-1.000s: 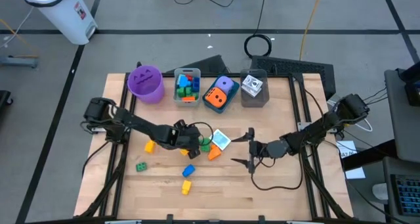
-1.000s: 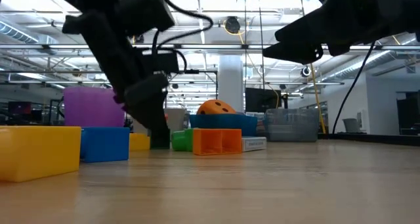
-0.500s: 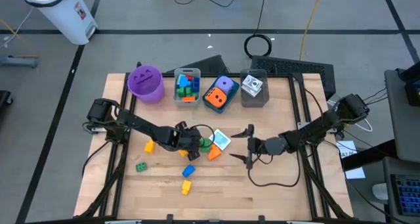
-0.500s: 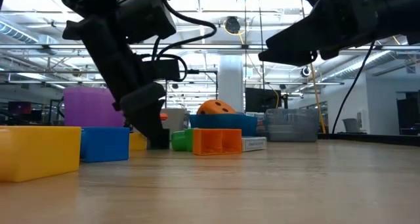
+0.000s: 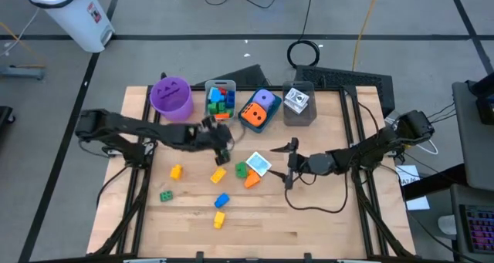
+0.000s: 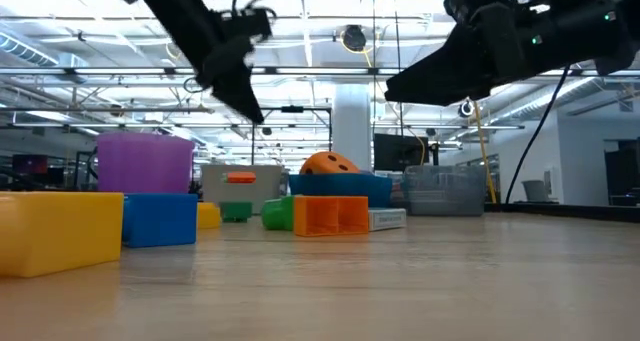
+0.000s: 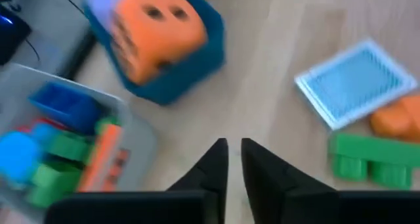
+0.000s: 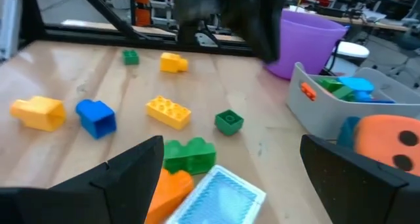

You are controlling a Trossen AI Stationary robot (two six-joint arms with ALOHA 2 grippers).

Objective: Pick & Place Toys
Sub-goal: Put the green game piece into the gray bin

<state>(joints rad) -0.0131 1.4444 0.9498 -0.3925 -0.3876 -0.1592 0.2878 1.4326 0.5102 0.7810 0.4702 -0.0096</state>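
Grey floor with dark tape lines surrounds the wooden table (image 5: 309, 217); beyond it, the low view shows a workshop hall with ceiling beams and lights. Along the table's far edge stand a purple cup (image 5: 171, 98), a grey bin (image 5: 220, 102) already holding bricks, a blue bin (image 5: 258, 109) with 2 dice, and a clear bin (image 5: 298, 103) with a printed cube, which suggests sorting by kind. The left gripper (image 5: 224, 142) hangs just in front of the grey bin, fingers (image 7: 216, 161) nearly together and holding nothing. Loose bricks lie nearer than the grey bin: yellow (image 5: 219, 174), green (image 5: 241, 170), orange (image 5: 252, 180), blue (image 5: 222, 200). A printed tile (image 5: 259, 164) lies beside the green brick. The right gripper (image 5: 290, 163) hovers just beside the tile, fingers wide apart, probably ready to take it.
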